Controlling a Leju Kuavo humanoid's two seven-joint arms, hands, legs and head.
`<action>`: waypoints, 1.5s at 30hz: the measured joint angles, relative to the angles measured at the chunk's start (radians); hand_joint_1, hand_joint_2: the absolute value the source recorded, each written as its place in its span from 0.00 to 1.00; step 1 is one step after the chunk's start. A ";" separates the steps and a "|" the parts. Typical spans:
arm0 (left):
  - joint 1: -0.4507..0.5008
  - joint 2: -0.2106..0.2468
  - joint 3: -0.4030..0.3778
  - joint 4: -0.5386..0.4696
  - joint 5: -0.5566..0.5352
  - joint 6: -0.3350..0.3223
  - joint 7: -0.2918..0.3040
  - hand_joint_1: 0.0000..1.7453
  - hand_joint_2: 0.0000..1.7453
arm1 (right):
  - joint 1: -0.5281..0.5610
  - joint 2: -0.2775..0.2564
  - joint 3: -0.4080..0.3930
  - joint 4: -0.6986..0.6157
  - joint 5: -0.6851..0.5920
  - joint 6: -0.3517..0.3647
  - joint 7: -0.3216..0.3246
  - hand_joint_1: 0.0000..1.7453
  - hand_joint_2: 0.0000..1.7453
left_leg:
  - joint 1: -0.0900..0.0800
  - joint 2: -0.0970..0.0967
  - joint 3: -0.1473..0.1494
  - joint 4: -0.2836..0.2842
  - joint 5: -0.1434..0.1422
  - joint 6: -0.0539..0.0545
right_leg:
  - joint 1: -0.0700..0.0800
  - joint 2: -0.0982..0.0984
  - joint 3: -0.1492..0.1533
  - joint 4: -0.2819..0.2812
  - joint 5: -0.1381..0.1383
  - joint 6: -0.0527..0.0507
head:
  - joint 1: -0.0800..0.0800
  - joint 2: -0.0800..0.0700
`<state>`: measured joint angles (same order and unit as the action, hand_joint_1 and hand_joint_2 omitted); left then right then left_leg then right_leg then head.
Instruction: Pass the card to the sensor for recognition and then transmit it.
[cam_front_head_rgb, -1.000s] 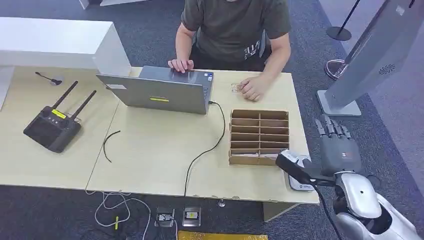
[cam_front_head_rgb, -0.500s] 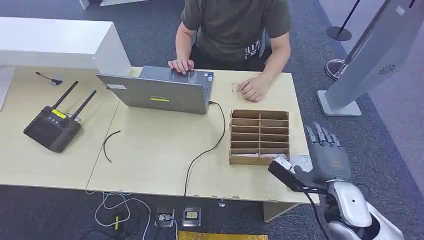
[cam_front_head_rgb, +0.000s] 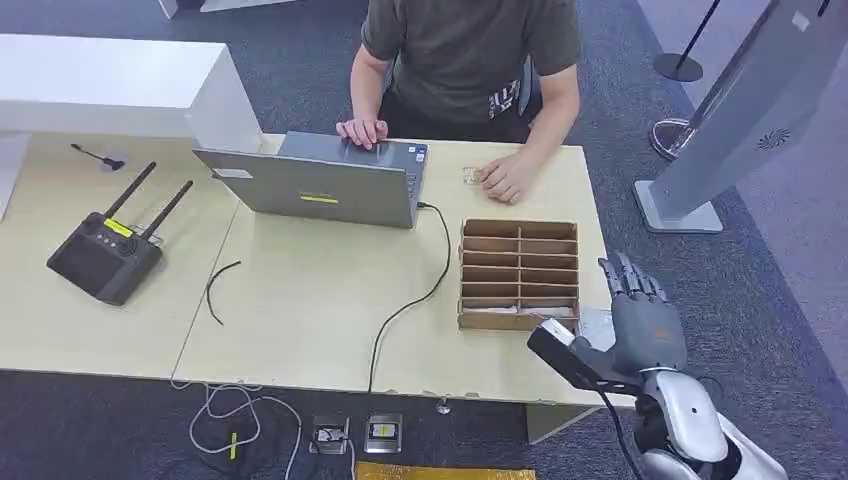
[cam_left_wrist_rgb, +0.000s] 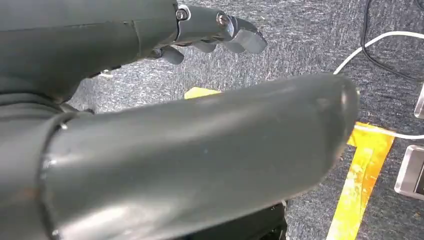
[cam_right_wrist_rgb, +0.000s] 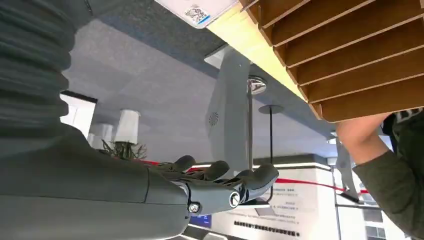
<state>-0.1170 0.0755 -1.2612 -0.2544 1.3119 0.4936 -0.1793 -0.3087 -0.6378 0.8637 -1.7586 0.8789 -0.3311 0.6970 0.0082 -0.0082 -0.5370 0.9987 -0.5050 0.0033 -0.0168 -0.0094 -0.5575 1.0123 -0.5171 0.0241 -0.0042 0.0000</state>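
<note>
The robot's right hand (cam_front_head_rgb: 648, 318) hovers at the near right corner of the pale wooden table (cam_front_head_rgb: 300, 300), palm toward the table, fingers (cam_front_head_rgb: 625, 276) extended and slightly spread with nothing between them; its wrist view confirms the hand holds nothing. The left hand (cam_left_wrist_rgb: 215, 30), seen from its own wrist camera, hangs over grey carpet with fingers loosely curled and nothing in them. Just beside the right hand, a small grey sensor pad (cam_front_head_rgb: 597, 322) lies flat by the table edge, partly hidden behind the hand. Next to it, farther in, stands a brown cardboard organiser (cam_front_head_rgb: 519, 273) with slotted compartments; whether a card sits in any slot cannot be told. Beyond that, near a seated person's hand (cam_front_head_rgb: 505, 178), a small card (cam_front_head_rgb: 470, 175) lies on the table, well apart from the robot. The reach for the card looks like the step in hand; doing it well likely means clearing the organiser's walls, approaching low, and pinching the card's edge firmly. A laptop (cam_front_head_rgb: 325, 185) sits farther left.
</note>
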 joint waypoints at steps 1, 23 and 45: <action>0.000 0.000 0.000 0.000 -0.001 0.000 0.000 0.00 0.00 | 0.000 0.002 0.002 0.002 -0.002 -0.002 0.000 0.00 1.00 | 0.000 0.000 0.000 0.000 0.000 0.000 | 0.000 0.000 0.000 0.000 0.000 0.000 | 0.000 0.000; 0.000 0.000 0.000 0.000 -0.014 0.000 0.004 0.00 0.00 | 0.012 0.054 0.038 0.052 0.081 0.002 -0.022 0.00 1.00 | 0.000 0.000 0.000 0.000 0.000 0.000 | 0.000 0.000 0.000 0.000 0.000 0.000 | 0.000 0.000; 0.000 0.000 0.000 0.000 -0.020 -0.001 0.004 0.00 0.00 | 0.011 0.099 0.040 0.100 0.082 0.002 -0.049 0.00 1.00 | 0.000 0.000 0.000 0.000 0.000 0.000 | 0.000 0.000 0.000 0.000 0.000 0.000 | 0.000 0.000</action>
<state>-0.1168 0.0755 -1.2612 -0.2544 1.2917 0.4925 -0.1755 -0.2978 -0.5386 0.9033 -1.6587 0.9609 -0.3296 0.6478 0.0082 -0.0082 -0.5372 0.9986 -0.5050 0.0033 -0.0167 -0.0094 -0.5574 1.0123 -0.5171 0.0241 -0.0042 0.0000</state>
